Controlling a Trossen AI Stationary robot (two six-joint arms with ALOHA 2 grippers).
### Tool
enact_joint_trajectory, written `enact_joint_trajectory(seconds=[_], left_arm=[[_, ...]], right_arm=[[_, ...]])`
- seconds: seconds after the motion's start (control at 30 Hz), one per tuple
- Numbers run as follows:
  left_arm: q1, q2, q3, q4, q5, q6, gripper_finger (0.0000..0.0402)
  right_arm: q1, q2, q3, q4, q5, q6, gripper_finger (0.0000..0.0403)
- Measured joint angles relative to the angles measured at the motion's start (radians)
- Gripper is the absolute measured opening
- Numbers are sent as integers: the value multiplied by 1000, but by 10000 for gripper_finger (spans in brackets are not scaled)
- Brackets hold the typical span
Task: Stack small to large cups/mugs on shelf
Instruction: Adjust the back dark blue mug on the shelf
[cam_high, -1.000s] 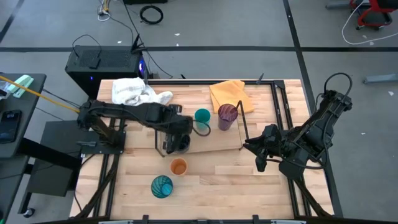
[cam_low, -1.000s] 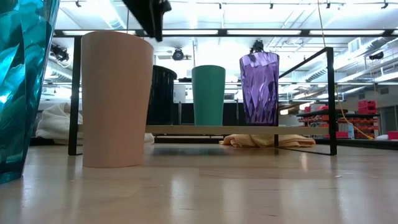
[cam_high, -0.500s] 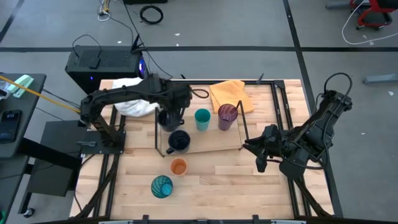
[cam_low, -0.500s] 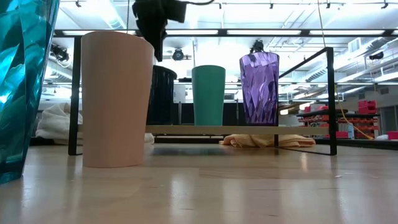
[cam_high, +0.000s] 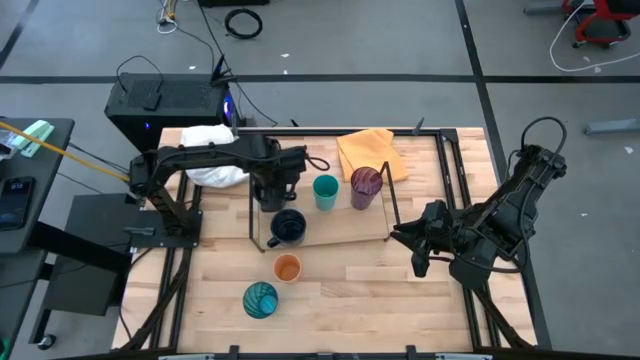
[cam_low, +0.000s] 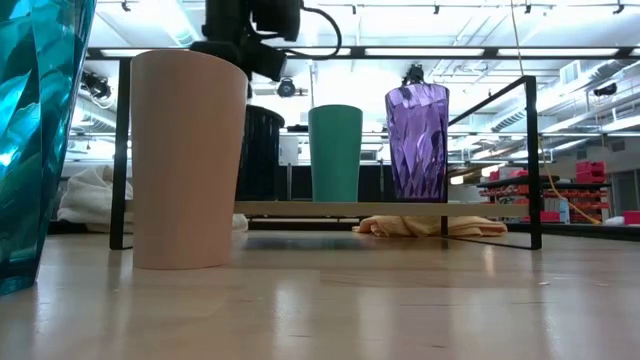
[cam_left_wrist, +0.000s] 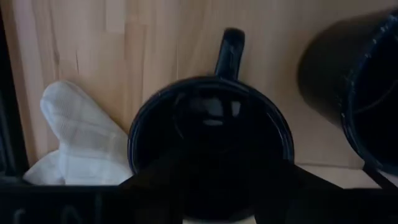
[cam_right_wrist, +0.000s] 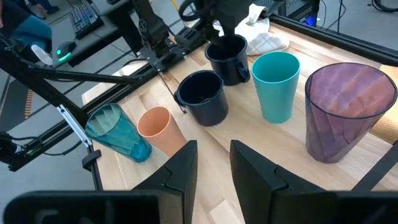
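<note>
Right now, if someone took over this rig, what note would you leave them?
Left claw: down over the rear navy mug on the shelf.
Right claw: open, empty, waiting at the table's right side.
Also on the shelf, each standing alone: front navy mug, teal cup, purple tumbler.
On the table in front: orange cup, patterned teal tumbler.
Done: nothing nested yet. Left: stack all six by size on the shelf.
</note>
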Motion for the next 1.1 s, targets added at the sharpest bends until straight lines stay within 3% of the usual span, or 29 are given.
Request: enact_joint_trajectory(seconds=[0.27,1.1], left_arm=[[11,0,-10,97,4,8,134],[26,36,-9,134,0,53,125]], right_arm=[[0,0,0,0,0,0,103],[0,0,0,16,0,1,103]])
